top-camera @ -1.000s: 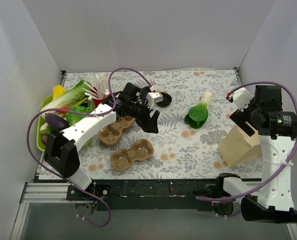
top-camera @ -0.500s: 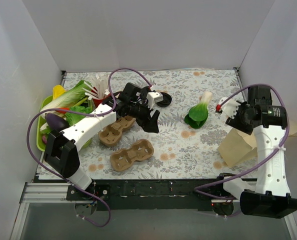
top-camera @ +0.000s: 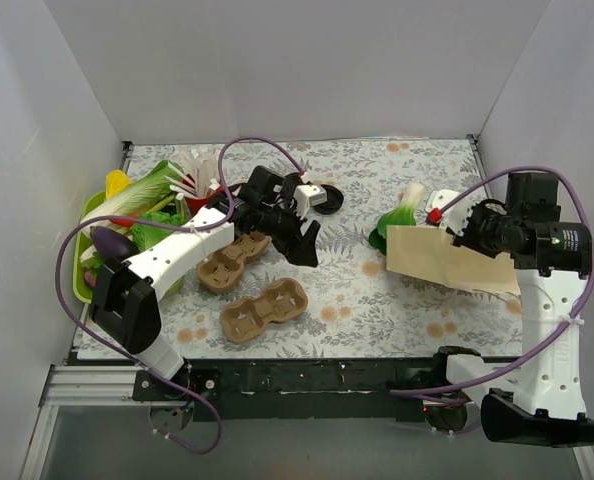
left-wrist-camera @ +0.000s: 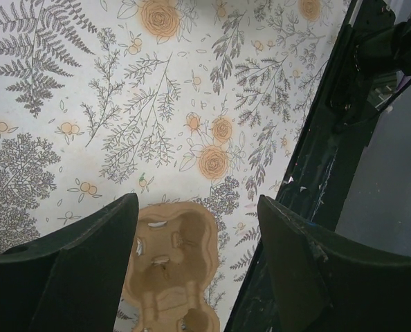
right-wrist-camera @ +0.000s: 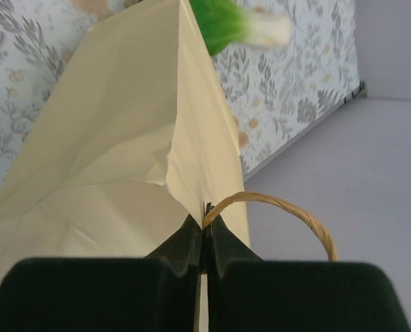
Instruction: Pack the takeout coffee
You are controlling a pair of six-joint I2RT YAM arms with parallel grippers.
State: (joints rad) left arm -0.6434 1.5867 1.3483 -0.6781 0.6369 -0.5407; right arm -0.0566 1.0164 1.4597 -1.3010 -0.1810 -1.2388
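Note:
My right gripper [top-camera: 474,238] is shut on the top rim of the cream paper bag [top-camera: 445,262], right beside its twine handle [right-wrist-camera: 288,207]. The bag [right-wrist-camera: 115,159] hangs tilted over the right of the table. My left gripper [top-camera: 299,243] hovers open mid-table with nothing between its fingers [left-wrist-camera: 74,277]. Below it lies a brown pulp cup carrier [left-wrist-camera: 171,270]. A round black lid [top-camera: 327,200] shows behind the left wrist; I cannot tell whether it is on the takeout coffee.
Two pulp carriers [top-camera: 265,308] [top-camera: 230,260] lie left of centre. A bok choy [top-camera: 397,218] lies by the bag's far corner. A green tray [top-camera: 80,285] of vegetables and a red cup [top-camera: 191,190] stand at the left. White walls close three sides.
The right gripper closed on the bag's rim and swung it up and to the left from where it stood at the right. The left arm has not moved.

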